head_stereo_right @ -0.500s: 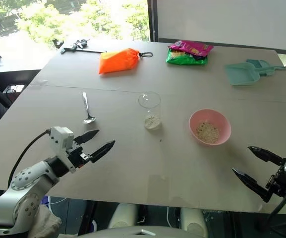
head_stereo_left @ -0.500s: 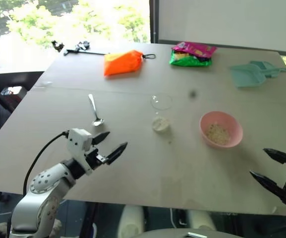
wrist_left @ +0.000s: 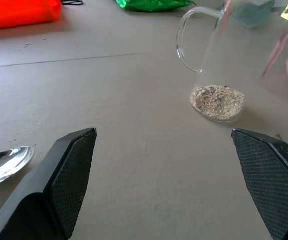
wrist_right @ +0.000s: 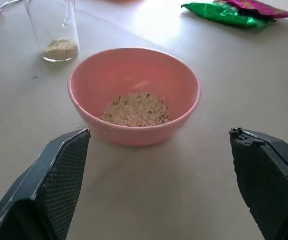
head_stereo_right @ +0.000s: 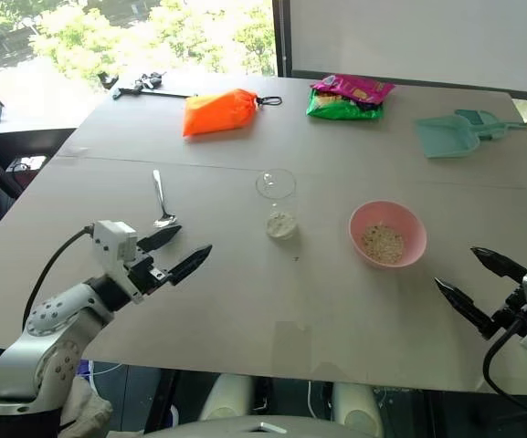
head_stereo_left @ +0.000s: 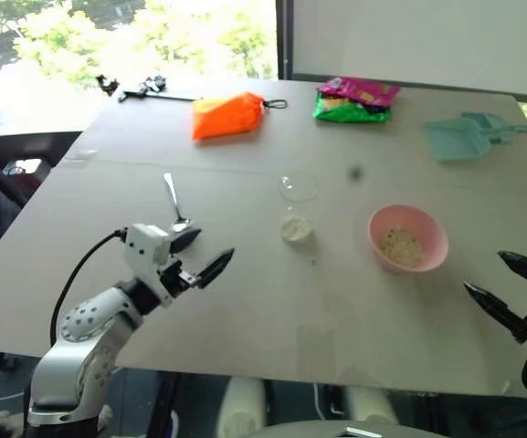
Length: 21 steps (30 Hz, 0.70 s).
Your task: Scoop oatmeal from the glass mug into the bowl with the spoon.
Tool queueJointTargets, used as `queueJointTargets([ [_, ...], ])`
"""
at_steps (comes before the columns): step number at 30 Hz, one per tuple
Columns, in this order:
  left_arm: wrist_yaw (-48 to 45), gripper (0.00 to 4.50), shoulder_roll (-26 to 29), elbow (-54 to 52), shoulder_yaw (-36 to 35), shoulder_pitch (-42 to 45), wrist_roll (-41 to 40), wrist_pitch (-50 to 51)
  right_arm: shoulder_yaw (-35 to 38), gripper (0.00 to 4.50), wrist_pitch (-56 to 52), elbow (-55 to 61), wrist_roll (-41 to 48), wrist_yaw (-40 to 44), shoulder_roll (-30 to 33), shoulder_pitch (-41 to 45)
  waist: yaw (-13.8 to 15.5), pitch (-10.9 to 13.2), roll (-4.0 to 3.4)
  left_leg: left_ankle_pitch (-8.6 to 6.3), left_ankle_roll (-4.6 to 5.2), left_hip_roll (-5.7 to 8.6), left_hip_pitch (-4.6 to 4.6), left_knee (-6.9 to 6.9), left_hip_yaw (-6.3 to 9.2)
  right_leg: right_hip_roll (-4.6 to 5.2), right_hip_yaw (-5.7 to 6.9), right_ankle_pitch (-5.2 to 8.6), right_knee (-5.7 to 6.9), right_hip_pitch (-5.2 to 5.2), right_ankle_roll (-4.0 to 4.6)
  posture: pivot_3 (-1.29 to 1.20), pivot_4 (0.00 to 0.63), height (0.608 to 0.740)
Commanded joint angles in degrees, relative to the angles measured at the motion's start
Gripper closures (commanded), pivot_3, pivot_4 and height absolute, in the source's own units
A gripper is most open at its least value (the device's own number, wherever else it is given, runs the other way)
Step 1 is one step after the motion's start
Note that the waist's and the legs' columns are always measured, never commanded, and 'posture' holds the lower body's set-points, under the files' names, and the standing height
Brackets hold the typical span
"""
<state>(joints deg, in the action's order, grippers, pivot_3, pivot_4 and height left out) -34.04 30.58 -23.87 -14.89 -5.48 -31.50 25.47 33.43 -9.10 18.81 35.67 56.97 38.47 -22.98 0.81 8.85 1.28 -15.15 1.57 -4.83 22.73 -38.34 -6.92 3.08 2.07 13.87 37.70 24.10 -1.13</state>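
Hovering wide open, empty: left gripper, right gripper.

Head cameras overlook the table; wrist cameras skim it closely.

White-grey arm, black cable, black gripper fingers

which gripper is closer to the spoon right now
Left. The left gripper hangs open just on the near side of the spoon, its upper fingertip close to the spoon's bowl. The right gripper is open far across the table, to the right of the pink bowl.
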Motion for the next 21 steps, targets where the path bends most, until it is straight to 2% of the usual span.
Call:
queueJointTargets([
  [1, 6.11, 0.01, 0.03, -0.45, -1.52, 3.63, 2.65, 1.48, 0.94, 0.0, -2.89, 6.33, 7.36, 1.11, 1.11, 1.68, -0.01, 0.0, 0.0, 0.0, 0.0, 0.0, -0.01, 0.0, 0.04, -0.01, 0.03, 0.0, 0.01, -0.03, 0.0, 0.0, 0.15, 0.74],
  [3, 11.48, 0.01, -0.05, -0.19, -1.02, 6.24, 6.41, 3.19, 0.23, 0.0, -3.22, 8.99, 9.79, 1.95, 1.48, 3.3, -0.06, 0.0, 0.0, 0.0, 0.0, 0.0, -0.04, 0.0, 0.05, -0.02, 0.02, -0.01, 0.03, -0.05, -0.02, 0.0, 0.15, 0.74],
  [5, 14.29, 0.01, 0.08, 0.01, -1.21, 9.13, 6.65, 6.56, -0.92, 0.0, -3.61, 10.32, 10.8, 3.53, 2.08, 4.39, -0.05, 0.01, 0.03, 0.0, 0.0, 0.0, -0.08, 0.0, 0.06, -0.03, 0.01, -0.06, 0.02, -0.1, -0.09, 0.0, 0.15, 0.74],
  [9, 15.17, 0.01, -0.19, 0.91, -4.83, 15.24, -0.79, 15.29, -2.51, 0.0, -4.87, 12.1, 13.4, 4.08, 3.07, 7.49, 0.0, 0.03, 0.06, 0.0, 0.0, 0.01, -0.05, -0.01, 0.09, -0.02, 0.06, -0.09, -0.03, -0.13, -0.16, 0.0, 0.15, 0.74],
  [14, 22.41, 0.01, 0.44, 1.33, -5.79, 21.13, 1.31, 22.2, -4.44, 0.0, -5.94, 11.65, 14.54, 3.44, 3.95, 13.21, -0.08, 0.05, 0.1, 0.0, 0.0, 0.02, -0.07, -0.01, 0.1, -0.03, 0.07, -0.11, -0.01, -0.16, -0.19, 0.0, 0.15, 0.74],
  [18, 29.35, 0.01, 3.57, 0.93, -3.28, 25.64, 5.24, 35.0, -4.7, 0.0, -6.73, 10.85, 15.12, 3.78, 4.7, 15.78, -0.04, 0.06, 0.11, 0.01, -0.01, 0.02, -0.07, 0.0, 0.17, -0.04, 0.13, -0.11, -0.02, -0.19, -0.2, 0.0, 0.15, 0.74],
  [21, 32.37, 0.01, 2.37, 0.76, -3.8, 28.58, 6.06, 39.94, -4.77, 0.0, -8.08, 11.05, 16.79, 3.08, 5.12, 18.01, -0.02, 0.07, 0.13, 0.01, -0.02, 0.04, -0.06, -0.01, 0.17, -0.03, 0.13, -0.12, -0.03, -0.2, -0.21, 0.0, 0.15, 0.74],
])
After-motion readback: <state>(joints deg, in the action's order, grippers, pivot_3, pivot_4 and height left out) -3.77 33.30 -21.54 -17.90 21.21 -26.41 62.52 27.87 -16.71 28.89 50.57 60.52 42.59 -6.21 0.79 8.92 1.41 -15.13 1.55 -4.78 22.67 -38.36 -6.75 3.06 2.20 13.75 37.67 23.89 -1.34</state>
